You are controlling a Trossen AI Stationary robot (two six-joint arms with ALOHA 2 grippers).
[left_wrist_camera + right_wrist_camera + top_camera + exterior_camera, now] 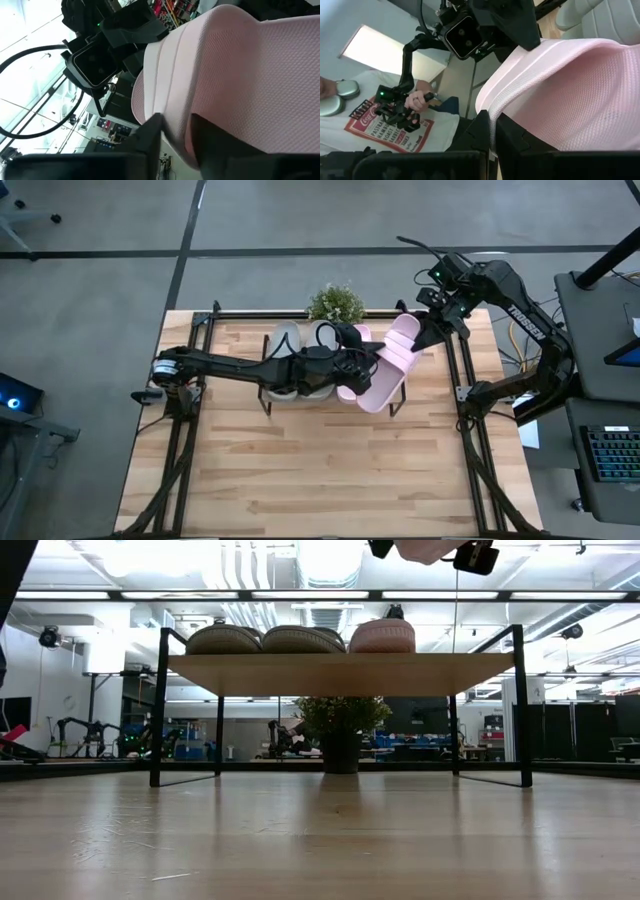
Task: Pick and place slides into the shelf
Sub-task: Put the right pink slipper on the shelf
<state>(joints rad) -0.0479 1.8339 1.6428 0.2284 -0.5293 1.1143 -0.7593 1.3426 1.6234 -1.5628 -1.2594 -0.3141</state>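
Two grey-green slides [300, 340] [260, 639] and one pale pink slide [381, 636] lie side by side, soles down, on the shelf's wooden top [340, 673]. The second pink slide [388, 370] [428, 548] hangs high above the shelf's right end, between both grippers. My left gripper [365, 362] [175, 125] reaches it from the table's left. My right gripper [422, 332] [492, 122] meets it from the right. Only the right one is shut on it; the left is still closing. My left gripper is still closing on the lifted pink slide, with the rim of its textured strap [176, 135] between its two fingers [150, 137], coming from the table's left. The slide is lifted clear of the shelf. My right gripper pinches the same slide by a thin ribbed edge of its strap [492, 112] between its two fingers [481, 131], coming from the table's right and far side. The slide hangs clear in the air, tilted.
A potted plant [335, 302] [340, 725] stands behind the shelf at the table's far edge. Black frame rails [180, 440] run along the table's left and right sides. The near half of the wooden tabletop [320, 470] is bare. A person [395, 125] holding a controller shows beyond the table.
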